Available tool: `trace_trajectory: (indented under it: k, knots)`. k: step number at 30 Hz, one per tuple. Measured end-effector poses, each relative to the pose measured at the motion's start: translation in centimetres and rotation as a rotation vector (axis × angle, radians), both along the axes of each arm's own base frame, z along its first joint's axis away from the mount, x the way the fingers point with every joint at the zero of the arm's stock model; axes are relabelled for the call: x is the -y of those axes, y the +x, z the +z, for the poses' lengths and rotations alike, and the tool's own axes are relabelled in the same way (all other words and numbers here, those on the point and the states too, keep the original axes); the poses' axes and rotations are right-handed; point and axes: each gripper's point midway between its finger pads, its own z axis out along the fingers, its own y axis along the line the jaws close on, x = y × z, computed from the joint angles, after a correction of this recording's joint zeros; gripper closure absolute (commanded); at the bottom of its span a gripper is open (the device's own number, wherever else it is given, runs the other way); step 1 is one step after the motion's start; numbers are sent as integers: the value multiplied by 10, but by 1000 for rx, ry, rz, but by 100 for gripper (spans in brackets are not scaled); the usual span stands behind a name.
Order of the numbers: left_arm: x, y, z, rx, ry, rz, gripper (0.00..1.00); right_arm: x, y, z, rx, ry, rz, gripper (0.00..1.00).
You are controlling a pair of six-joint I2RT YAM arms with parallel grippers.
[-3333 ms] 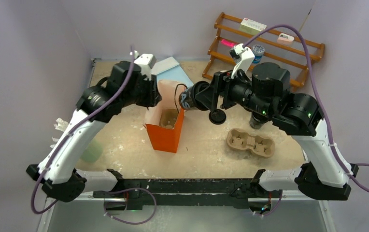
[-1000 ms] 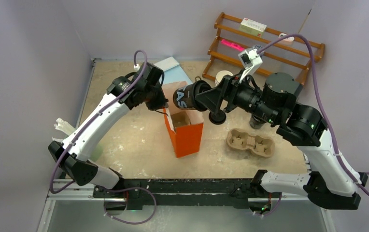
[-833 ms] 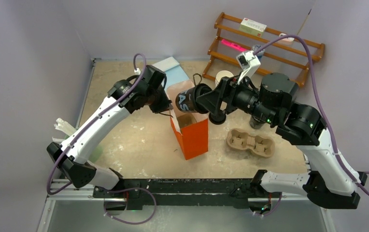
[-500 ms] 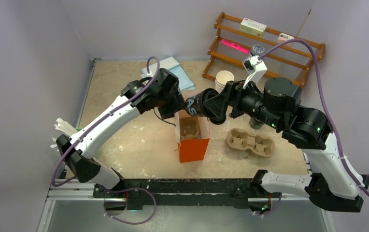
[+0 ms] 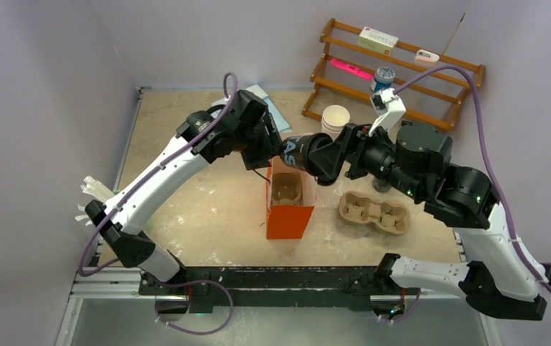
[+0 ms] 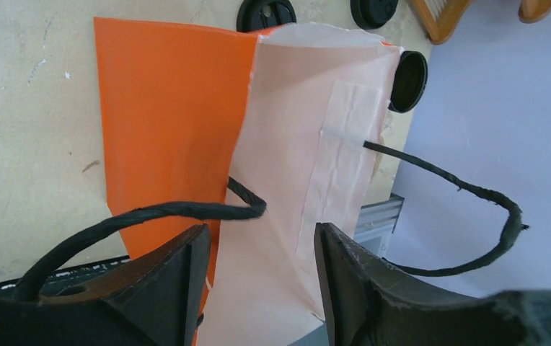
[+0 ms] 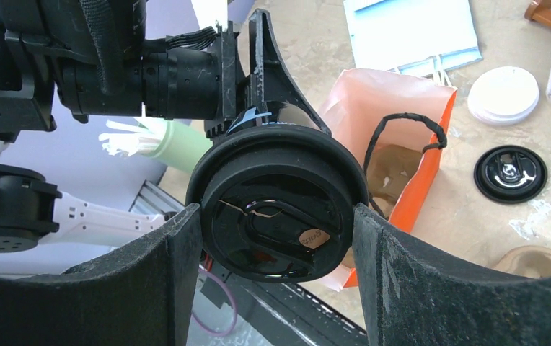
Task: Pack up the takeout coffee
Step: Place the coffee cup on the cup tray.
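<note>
A sand-coloured table (image 5: 208, 216) carries an orange bag (image 5: 289, 216) upright near its middle and a pulp carrier (image 5: 373, 213) right of it. White cups (image 5: 335, 117), a wooden rack (image 5: 319, 68) and a blue sheet (image 7: 410, 29) are along the far edge. A black lid (image 7: 510, 174) lies near the bag.

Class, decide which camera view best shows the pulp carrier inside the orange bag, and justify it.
Top external: it looks down into the open bag onto the carrier and its cup well. The right wrist view catches only a brown sliver past the held cup; the left wrist view shows just the bag's outside and pale inner wall.
</note>
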Motion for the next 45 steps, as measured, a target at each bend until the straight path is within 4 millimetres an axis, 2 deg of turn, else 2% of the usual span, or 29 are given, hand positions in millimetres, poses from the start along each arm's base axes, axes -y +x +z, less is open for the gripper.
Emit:
trace_trajectory:
  k: [9,12,14,17,20,25,27,29,32,34,36,41,45]
  knots:
    - [-6,-11,21,17,-60,-2,46,-6,-3,12,12,63,16,76]
    - [-8,-20,27,17,-105,-3,51,-4,-6,16,23,90,18,77]
    - [-10,-30,33,18,-144,-18,56,4,-4,10,26,70,-10,77]
    - [-11,-39,57,65,-227,-39,59,15,-2,-1,21,41,-53,75]
    - [-10,-40,86,136,-300,-54,59,20,-1,-8,19,27,-71,75]
    - [-11,-20,135,273,-328,-74,60,25,-4,-9,22,25,-73,77]
    - [-24,3,151,336,-310,-65,60,25,-4,-9,27,17,-70,79]
    - [-42,32,157,389,-265,-40,55,22,-2,-7,28,-6,-61,80]
    - [-57,67,153,442,-172,-56,48,9,6,7,32,-23,-42,81]
    - [-52,83,140,458,-108,-122,45,0,9,10,31,-27,-25,81]
    - [-45,95,118,451,-40,-195,43,-9,13,-1,3,-56,-7,81]
    - [-38,107,54,418,99,-389,40,-24,14,-17,-48,-95,34,81]
    - [-31,107,25,430,126,-520,41,-28,14,-20,-60,-98,48,82]
